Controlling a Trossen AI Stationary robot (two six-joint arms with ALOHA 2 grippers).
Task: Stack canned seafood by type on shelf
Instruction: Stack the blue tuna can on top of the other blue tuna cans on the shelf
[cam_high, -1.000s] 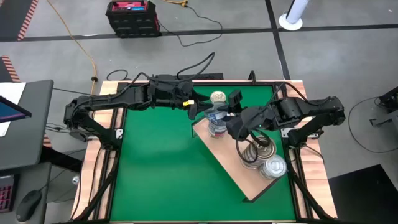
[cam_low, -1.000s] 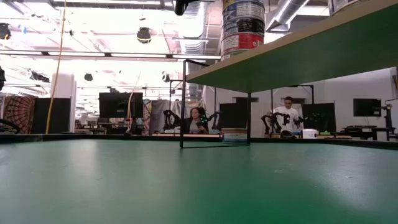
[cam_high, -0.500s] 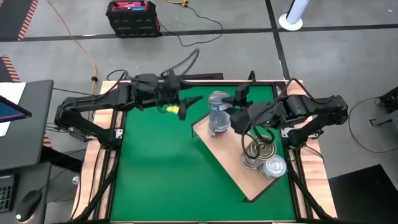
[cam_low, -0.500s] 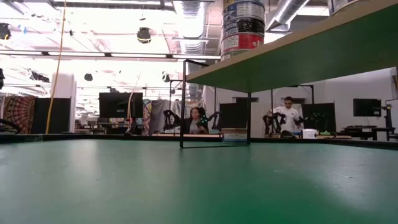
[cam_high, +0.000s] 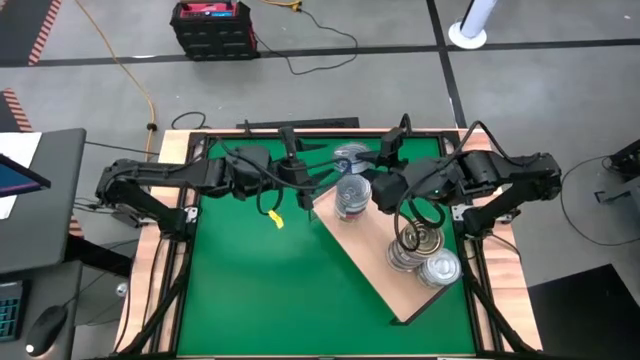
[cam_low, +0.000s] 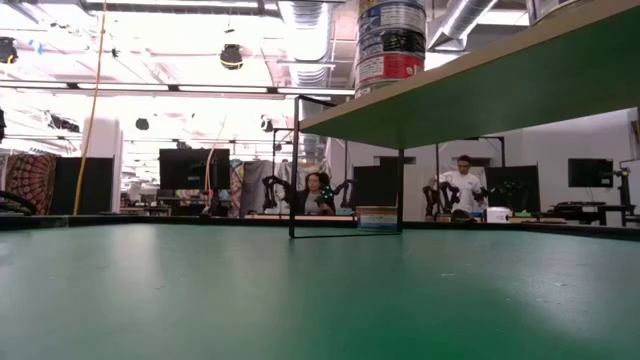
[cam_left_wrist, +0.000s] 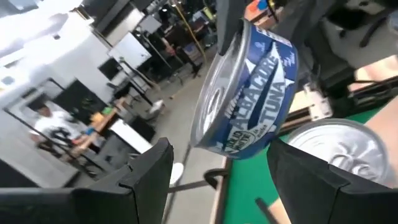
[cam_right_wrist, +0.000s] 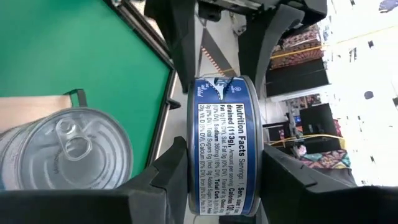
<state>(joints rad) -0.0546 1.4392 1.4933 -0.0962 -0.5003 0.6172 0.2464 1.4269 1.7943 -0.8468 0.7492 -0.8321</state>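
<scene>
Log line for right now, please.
right gripper: shut on blue tuna can, held roughly upright | left gripper: open, empty, facing the can | stack on shelf: silver lid up

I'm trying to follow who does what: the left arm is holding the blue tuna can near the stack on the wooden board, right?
Not quite. The right gripper holds the blue tuna can, clamped between its fingers, as the right wrist view shows. The left gripper is open and holds nothing. The rest stands: the can is near the stack on the wooden board.
</scene>
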